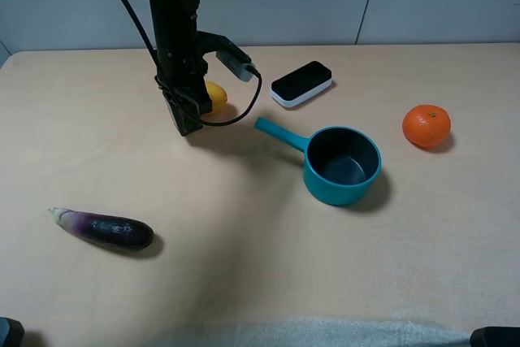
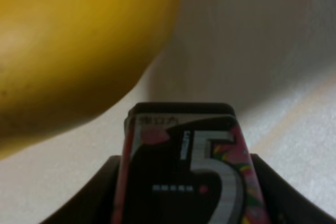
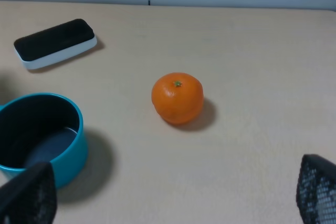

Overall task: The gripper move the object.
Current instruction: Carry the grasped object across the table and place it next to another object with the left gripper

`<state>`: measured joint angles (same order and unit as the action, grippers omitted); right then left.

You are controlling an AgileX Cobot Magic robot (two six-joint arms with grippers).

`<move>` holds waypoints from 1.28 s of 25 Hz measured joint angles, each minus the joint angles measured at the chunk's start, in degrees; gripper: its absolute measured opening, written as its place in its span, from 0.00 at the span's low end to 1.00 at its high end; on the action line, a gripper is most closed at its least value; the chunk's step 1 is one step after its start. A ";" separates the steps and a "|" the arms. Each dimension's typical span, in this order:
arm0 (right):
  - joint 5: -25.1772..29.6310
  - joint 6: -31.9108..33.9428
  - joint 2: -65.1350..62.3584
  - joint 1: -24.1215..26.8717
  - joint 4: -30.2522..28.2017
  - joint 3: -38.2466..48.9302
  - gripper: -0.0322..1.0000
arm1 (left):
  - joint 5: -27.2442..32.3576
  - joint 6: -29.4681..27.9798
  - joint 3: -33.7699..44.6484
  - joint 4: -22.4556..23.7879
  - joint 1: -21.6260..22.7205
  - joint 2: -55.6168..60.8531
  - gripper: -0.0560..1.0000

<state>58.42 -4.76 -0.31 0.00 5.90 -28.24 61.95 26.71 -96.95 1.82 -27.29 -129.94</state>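
Note:
My left gripper points down at the table, right beside the yellow fruit. In the left wrist view the left gripper is shut on the object, a small black box with a reddish-white label bearing a large "5". The dark fingers press on both of its sides. The yellow fruit fills the upper left of that view just beyond the box. In the high view the box is hidden behind the gripper. My right gripper is open and empty, well short of an orange.
A teal saucepan stands mid-table with its handle pointing toward the left gripper. A black-and-white flat device lies behind it. The orange is at the right. An eggplant lies at the front left.

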 joint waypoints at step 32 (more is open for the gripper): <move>0.00 0.00 0.00 0.00 0.00 0.00 0.70 | -0.09 -1.84 0.00 0.01 0.00 -0.17 0.55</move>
<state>58.42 -4.76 -0.31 0.00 5.90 -28.24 61.87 24.87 -96.95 1.83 -27.29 -130.12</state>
